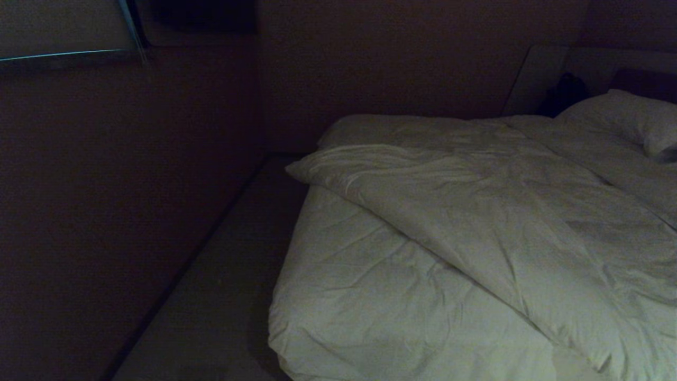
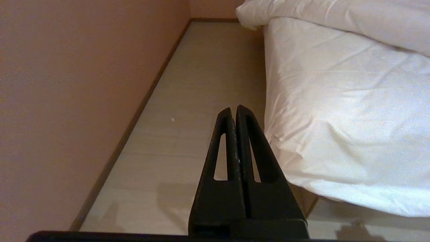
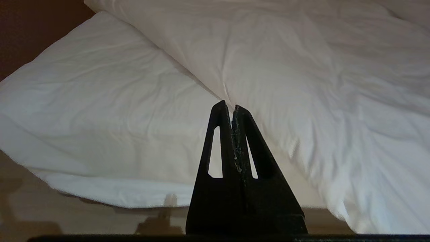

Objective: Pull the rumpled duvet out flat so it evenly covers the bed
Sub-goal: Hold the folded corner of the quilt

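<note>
Running along the bed's left side, a strip of pale floor (image 1: 211, 296) lies between the wall (image 1: 106, 211) and the mattress. The left hand (image 2: 234, 111) hangs over that floor just beside the bed's near left corner, fingers pressed together, holding nothing. The bed (image 1: 359, 296) shows bare sheet at that corner. The duvet (image 1: 502, 211) lies rumpled, its folded edge running slantwise from the far left edge toward the near right. The right hand (image 3: 228, 106), fingers together and empty, hovers before that fold. A pillow (image 1: 629, 119) rests at the far right corner.
</note>
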Motion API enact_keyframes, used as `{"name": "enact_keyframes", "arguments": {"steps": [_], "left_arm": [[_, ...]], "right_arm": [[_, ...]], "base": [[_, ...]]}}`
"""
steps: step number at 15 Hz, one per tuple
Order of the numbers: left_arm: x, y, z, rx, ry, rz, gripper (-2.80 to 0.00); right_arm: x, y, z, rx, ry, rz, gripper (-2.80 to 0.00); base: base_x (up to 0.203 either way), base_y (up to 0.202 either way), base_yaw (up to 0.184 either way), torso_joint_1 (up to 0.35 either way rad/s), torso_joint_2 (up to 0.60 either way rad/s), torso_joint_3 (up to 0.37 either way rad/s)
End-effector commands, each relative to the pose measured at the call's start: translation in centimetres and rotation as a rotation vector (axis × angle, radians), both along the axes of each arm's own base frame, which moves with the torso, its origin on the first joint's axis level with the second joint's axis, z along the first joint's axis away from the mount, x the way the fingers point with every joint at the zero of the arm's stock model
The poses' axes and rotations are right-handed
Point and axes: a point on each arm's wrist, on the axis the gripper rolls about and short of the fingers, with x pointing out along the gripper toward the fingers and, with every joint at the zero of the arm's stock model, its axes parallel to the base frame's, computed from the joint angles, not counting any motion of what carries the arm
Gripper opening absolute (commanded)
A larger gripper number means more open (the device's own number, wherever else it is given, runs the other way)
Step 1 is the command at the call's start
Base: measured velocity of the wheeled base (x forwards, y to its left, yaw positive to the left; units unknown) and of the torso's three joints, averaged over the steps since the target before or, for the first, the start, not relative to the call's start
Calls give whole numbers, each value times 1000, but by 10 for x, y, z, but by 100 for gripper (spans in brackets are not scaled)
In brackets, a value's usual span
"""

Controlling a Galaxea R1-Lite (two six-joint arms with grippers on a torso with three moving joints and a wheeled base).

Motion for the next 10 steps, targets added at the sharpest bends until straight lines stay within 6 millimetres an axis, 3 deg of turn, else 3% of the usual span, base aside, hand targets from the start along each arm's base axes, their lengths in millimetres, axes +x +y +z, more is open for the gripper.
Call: {"name": "enact_keyframes", "arguments": {"steps": [1,10], "left_arm": [[0,0,0,-4,0,0,-280],[0,0,0,-4,0,0,-280]], "right_arm": [[0,0,0,-1,0,0,-280],[0,0,0,-3,3,2,-280]], "base": [[64,0,4,19,2,-1],[0,0,0,0,0,0]]}}
